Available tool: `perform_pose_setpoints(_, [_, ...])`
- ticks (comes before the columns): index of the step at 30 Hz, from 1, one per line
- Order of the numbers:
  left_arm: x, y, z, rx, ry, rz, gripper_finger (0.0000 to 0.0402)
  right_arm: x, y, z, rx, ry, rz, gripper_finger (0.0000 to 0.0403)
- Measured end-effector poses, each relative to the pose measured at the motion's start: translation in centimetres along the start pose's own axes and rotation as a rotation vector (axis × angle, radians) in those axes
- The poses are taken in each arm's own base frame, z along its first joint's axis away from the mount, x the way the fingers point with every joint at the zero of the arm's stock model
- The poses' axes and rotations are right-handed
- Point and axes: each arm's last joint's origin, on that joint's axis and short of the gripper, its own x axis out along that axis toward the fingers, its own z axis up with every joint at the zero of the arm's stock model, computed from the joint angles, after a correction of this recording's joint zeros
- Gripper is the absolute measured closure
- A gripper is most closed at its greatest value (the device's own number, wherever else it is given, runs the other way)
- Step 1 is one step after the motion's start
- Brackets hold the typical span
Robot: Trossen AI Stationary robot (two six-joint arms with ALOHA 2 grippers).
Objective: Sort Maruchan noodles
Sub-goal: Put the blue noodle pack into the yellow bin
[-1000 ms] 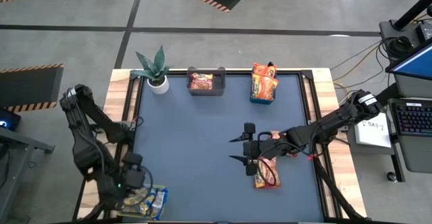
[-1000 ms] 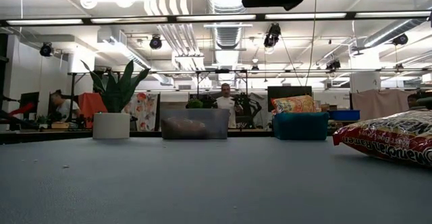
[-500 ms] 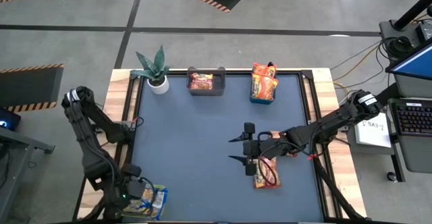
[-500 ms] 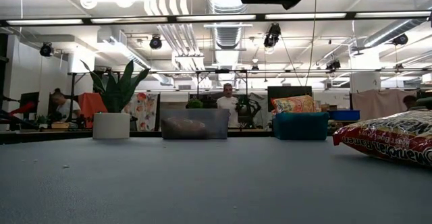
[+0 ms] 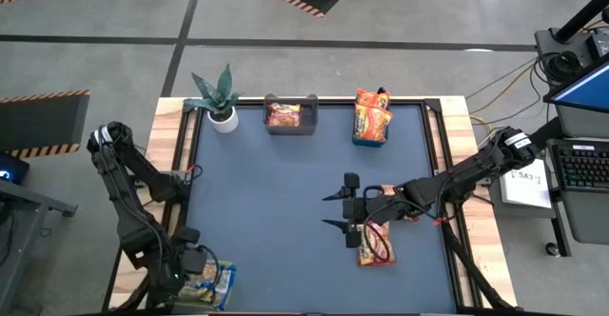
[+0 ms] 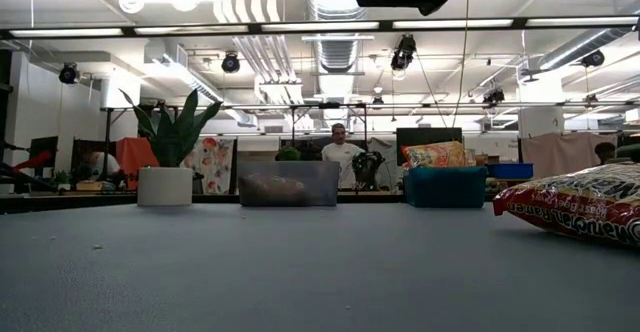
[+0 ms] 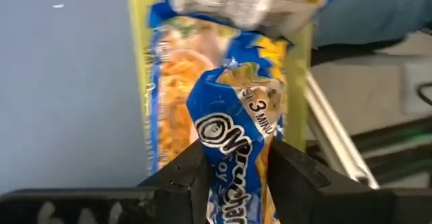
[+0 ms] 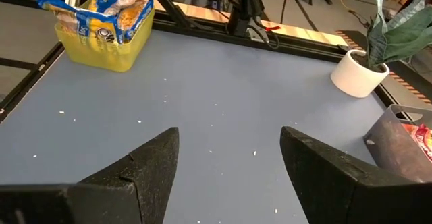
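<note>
Blue-grey matting covers the table [image 5: 276, 202]. Left gripper [image 7: 233, 173] pinches a crinkled yellow-and-blue glossy plastic noodle packet [image 7: 236, 163] over the yellow plastic bin [image 8: 101, 45] at the near-left corner, evidently depositing it with its like. Right gripper [image 8: 226, 160], fingers spread, hovers beside a flat red-pink packet [image 5: 376, 245] awaiting sorting.

blue-yellow packet [image 7: 233, 150] pinched upright, red packet [image 5: 377, 245] flat

Three bins [image 5: 291, 115], one plant [image 5: 218, 95].
</note>
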Motion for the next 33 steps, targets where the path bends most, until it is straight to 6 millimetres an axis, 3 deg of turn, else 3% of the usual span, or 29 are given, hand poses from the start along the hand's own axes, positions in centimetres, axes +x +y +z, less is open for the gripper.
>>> perform_pose_setpoints(16, [0.0,0.8,-0.2,-0.028,-0.033,0.119,0.0188,0.0,0.0,-0.1,0.008,0.002,-0.001,0.0156])
perform_pose_setpoints(22, [0.0,0.9,-0.2,-0.02,-0.027,0.126,0.0179,0.0,0.0,-0.1,0.007,0.002,-0.001,0.0156])
perform_pose_setpoints(27, [0.0,1.2,-0.4,-0.169,-0.021,0.152,0.0174,0.0,0.0,-0.1,0.013,0.002,-0.001,0.0156])
perform_pose_setpoints(33, [0.0,1.3,-0.5,-0.171,-0.012,0.17,0.0148,0.0,0.0,-0.1,0.012,0.002,0.0,0.0156])
